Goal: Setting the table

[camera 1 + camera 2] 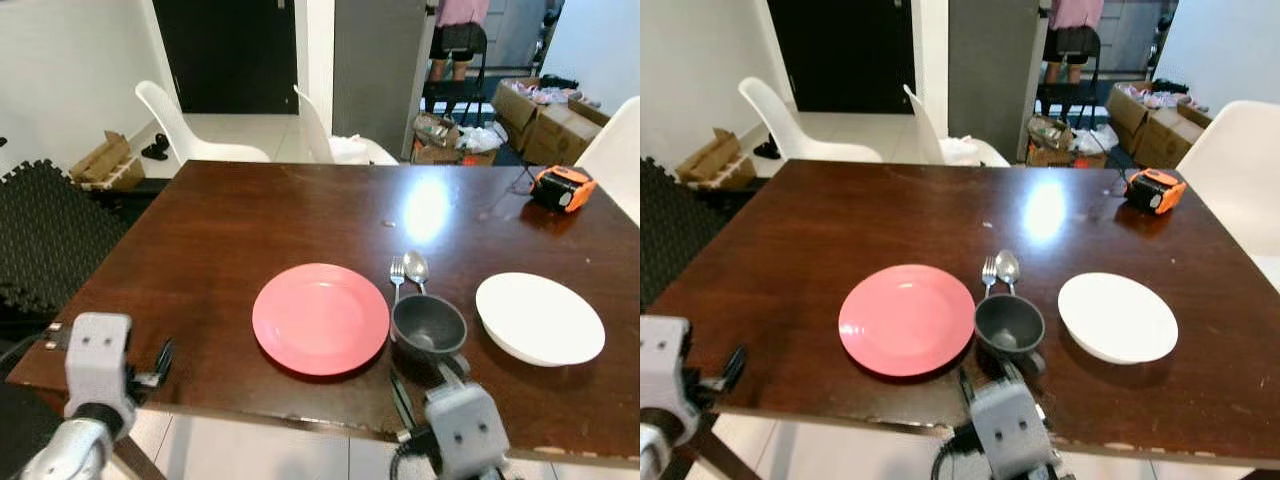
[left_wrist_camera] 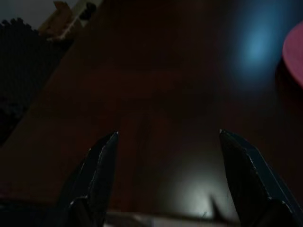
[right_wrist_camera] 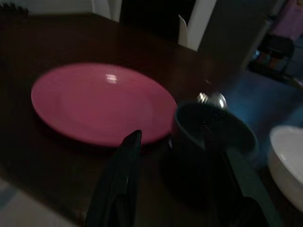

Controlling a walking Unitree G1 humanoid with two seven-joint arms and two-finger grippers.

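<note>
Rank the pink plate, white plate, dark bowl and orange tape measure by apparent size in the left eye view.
1. pink plate
2. white plate, nearly as large
3. dark bowl
4. orange tape measure, though it sits farther away, so it's shrunk by distance

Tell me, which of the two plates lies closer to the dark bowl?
The pink plate: its rim almost meets the dark bowl, whereas the white plate leaves a clear strip of table between them.

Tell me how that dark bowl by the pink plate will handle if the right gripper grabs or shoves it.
The dark bowl looks rigid, probably ceramic or hard plastic, so it may chip if dropped. On the glossy table it would likely slide rather than tip, being low and wide. Pushed away from the right gripper, it would probably nudge the fork and spoon behind it.
</note>
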